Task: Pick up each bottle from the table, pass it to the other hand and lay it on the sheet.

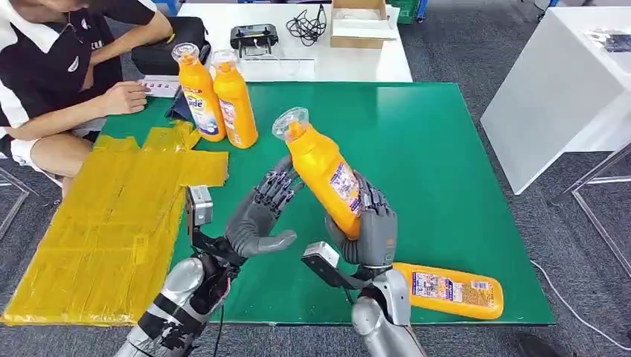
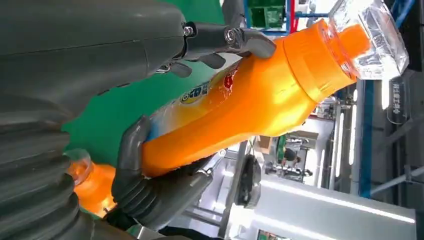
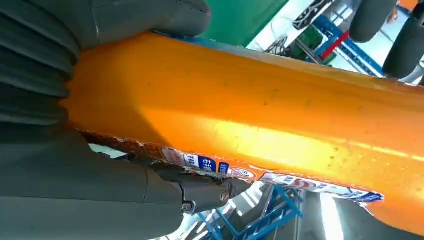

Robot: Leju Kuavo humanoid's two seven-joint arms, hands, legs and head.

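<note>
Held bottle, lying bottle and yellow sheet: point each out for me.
held bottle (image 1: 325,169), head view, on its orange body above the right hand.
lying bottle (image 1: 446,290), head view, on its label.
yellow sheet (image 1: 111,223), head view, on its bare middle.

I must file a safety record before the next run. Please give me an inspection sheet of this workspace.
Surface: green table, bare on the robot's right side; yellow sheet lies over its left edge.
Job's things: held bottle tilted, raised above the table; two upright bottles at the far left; lying bottle near the front edge.
Clutter: small dark object at the far-left corner of the green table.
Hands: right hand grips the held bottle's lower body; left hand beside it, fingers spread, fingertips touching the bottle near its shoulder.
Cables: black coil on the white table behind.
Surroundings: seated person at the far left; cardboard box.
</note>
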